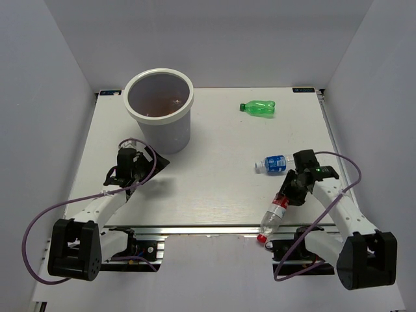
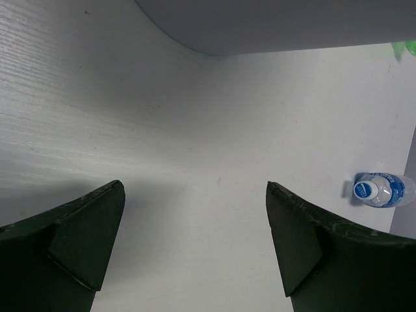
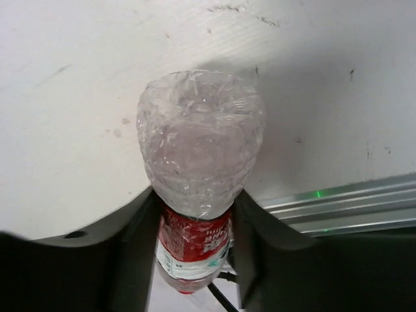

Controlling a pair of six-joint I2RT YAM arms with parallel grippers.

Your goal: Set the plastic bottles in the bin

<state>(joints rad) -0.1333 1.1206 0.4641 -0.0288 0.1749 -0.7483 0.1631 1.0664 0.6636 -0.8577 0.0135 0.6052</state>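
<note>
**Right of the bin, at the near edge: red-label bottle in grip**

1. Right gripper: closed narrow on the red-label bottle, one finger pressing each side at the label. The bottle is tilted, and its cap end reaches past the near edge of the surface, over the rail.
2. Left gripper: jaws wide apart, holding nothing, low over the surface just in front of the bin.
3. The bin stands upright. Orange-brown shapes show inside, too indistinct to count.
4. The green bottle lies on its side well to the right of the bin, level with it.
5. The blue-label bottle lies on its side right of the bin and nearer, beside the right arm's wrist.
6. A broad stretch of bare surface separates the bin from both loose bottles.
</note>
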